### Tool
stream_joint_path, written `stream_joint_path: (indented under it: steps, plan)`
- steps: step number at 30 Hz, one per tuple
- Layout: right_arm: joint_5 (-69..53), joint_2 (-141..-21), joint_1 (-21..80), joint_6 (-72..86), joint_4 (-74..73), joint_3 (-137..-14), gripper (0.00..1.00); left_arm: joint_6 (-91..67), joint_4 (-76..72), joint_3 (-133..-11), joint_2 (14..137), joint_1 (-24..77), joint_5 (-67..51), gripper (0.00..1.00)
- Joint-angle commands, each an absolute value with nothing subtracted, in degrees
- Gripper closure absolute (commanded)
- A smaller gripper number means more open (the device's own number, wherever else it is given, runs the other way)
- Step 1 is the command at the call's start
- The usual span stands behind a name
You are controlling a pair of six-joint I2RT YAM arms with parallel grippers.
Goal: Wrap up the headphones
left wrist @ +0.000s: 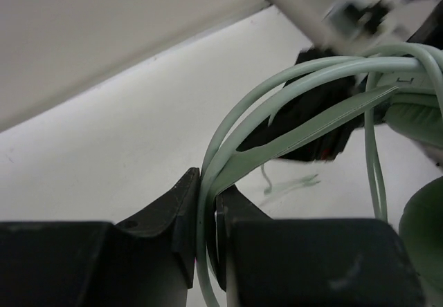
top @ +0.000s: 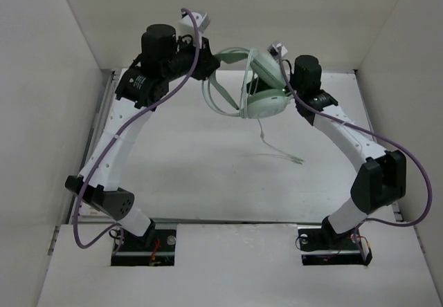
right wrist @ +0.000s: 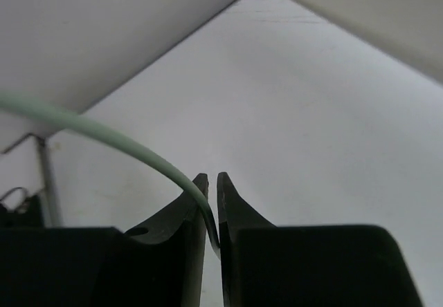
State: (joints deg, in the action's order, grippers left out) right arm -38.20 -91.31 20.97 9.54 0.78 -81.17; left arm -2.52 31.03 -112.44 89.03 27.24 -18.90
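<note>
Above the desk (top: 208, 175), the left gripper (left wrist: 208, 191) is clamping the headphones (top: 266, 94) by the headband (left wrist: 311, 128) — the right gripper (right wrist: 212, 180) is pinching their cable (right wrist: 104, 135), jaws barely apart.

Both arms arch upward, wrists nearly meeting towards 12 o'clock.
The left arm (top: 114, 151) leans from 7 to 11 o'clock, the left gripper (left wrist: 208, 186) clamped tight on the headphones (top: 270, 103). The right arm (top: 346, 134) leans from 5 to 1 o'clock, the right gripper (right wrist: 212, 182) a sliver apart around the cable (right wrist: 104, 137), perhaps only loosely.
</note>
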Motion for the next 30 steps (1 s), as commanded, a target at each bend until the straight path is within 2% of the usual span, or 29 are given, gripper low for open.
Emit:
stream_joint_path:
  steps: [1,7,16,24,30]
  plan:
    - [-48.94,-91.32,21.92,30.11,14.29,-75.34,0.82,-10.01,21.10,-121.27,88.76,26.85,-23.55,1.00]
    - [-51.42,-91.58,24.29,49.37,35.21,-65.06,0.73,-15.28,17.32,-125.68,90.61,24.75,-21.45,1.00]
    - [-51.77,-89.21,29.13,52.82,38.84,-58.71,0.70,-15.73,13.45,-129.02,92.63,17.89,-7.83,1.00]
    - [-54.14,-89.47,32.74,53.79,40.78,-60.64,0.74,-8.98,10.73,-127.19,93.25,17.35,8.42,1.00]
    - [-55.46,-89.03,32.83,53.44,40.96,-61.61,0.90,-7.12,8.88,-123.49,91.93,16.83,9.40,1.00]
